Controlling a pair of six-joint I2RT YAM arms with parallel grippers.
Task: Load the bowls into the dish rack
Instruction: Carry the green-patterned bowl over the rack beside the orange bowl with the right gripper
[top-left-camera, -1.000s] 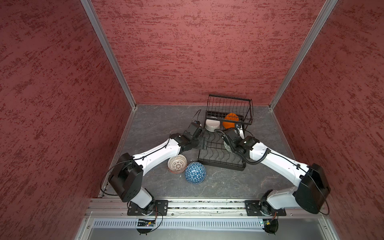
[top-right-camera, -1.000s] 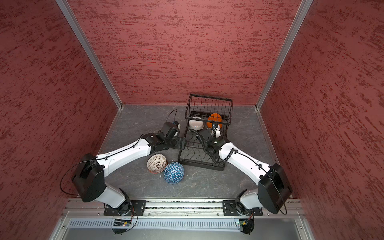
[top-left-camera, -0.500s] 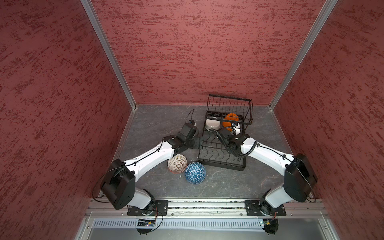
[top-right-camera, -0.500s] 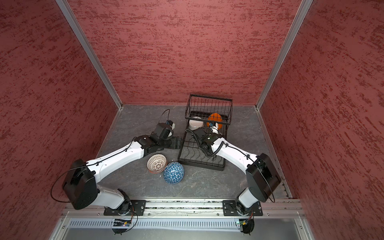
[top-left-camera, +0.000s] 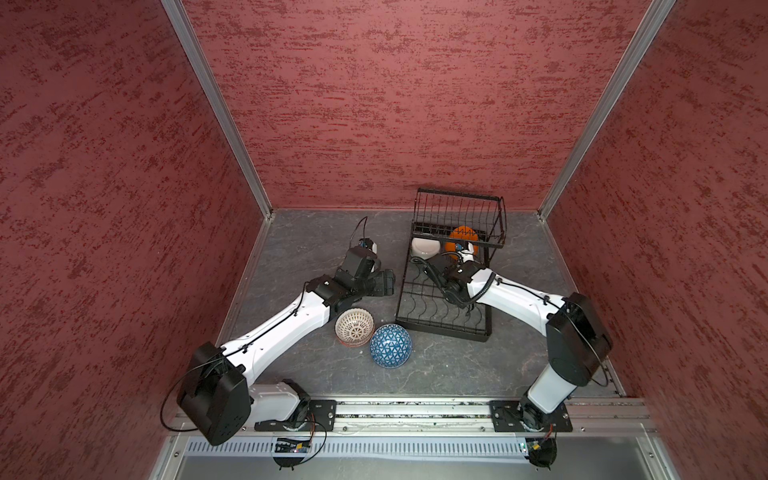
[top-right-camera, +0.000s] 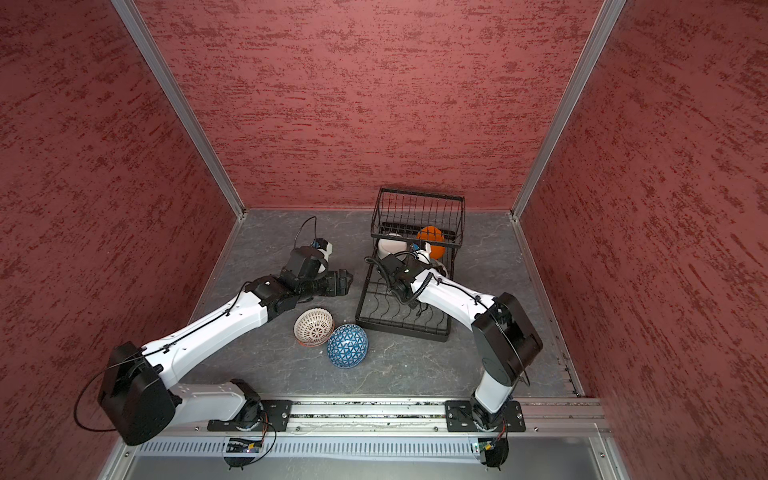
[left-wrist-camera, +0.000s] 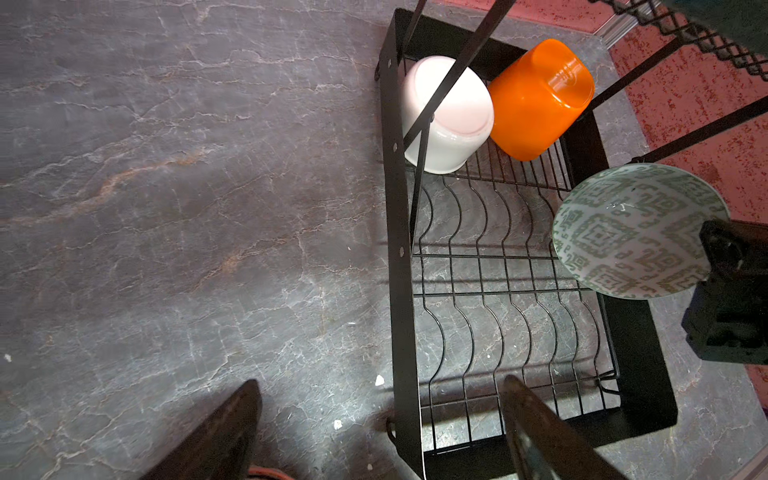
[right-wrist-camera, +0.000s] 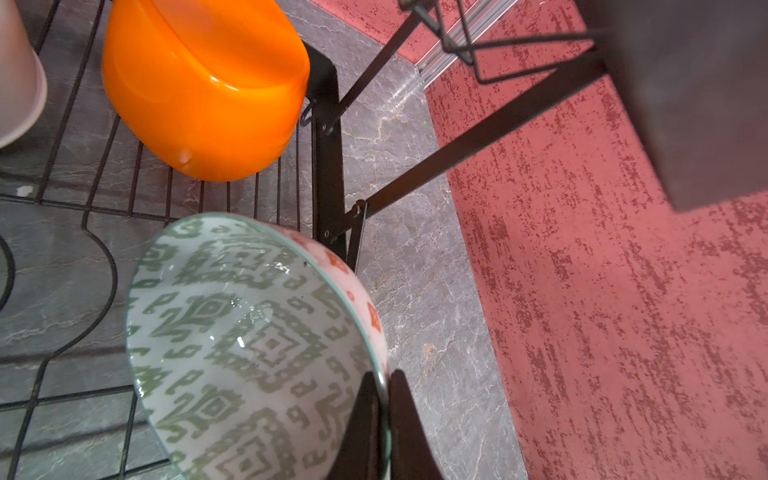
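1. The right claw (right-wrist-camera: 384, 388) is clamped on the rim of the green-patterned bowl (right-wrist-camera: 249, 345). The bowl hangs tilted over the wire base of the dish rack (top-left-camera: 442, 330), close to the orange bowl (right-wrist-camera: 203, 91). Whether it touches the wires cannot be told.
2. Since a second ago, the right arm's elbow has swung up and leftward in both top views, and its wrist has moved toward the rack's upper end.
3. The left claw (left-wrist-camera: 380, 380) is spread wide and empty at the rack's left rail. Its arm's elbow has sunk toward the lower left of the frame.
4. Unmoved:
   - The white bowl (top-left-camera: 424, 248) and the orange bowl lie tipped, side by side, under the raised basket.
   - The red-and-white bowl (top-left-camera: 354, 327) and the blue bowl (top-left-camera: 390, 346) touch each other on the tabletop (top-left-camera: 299, 241), left of the rack's lower corner.
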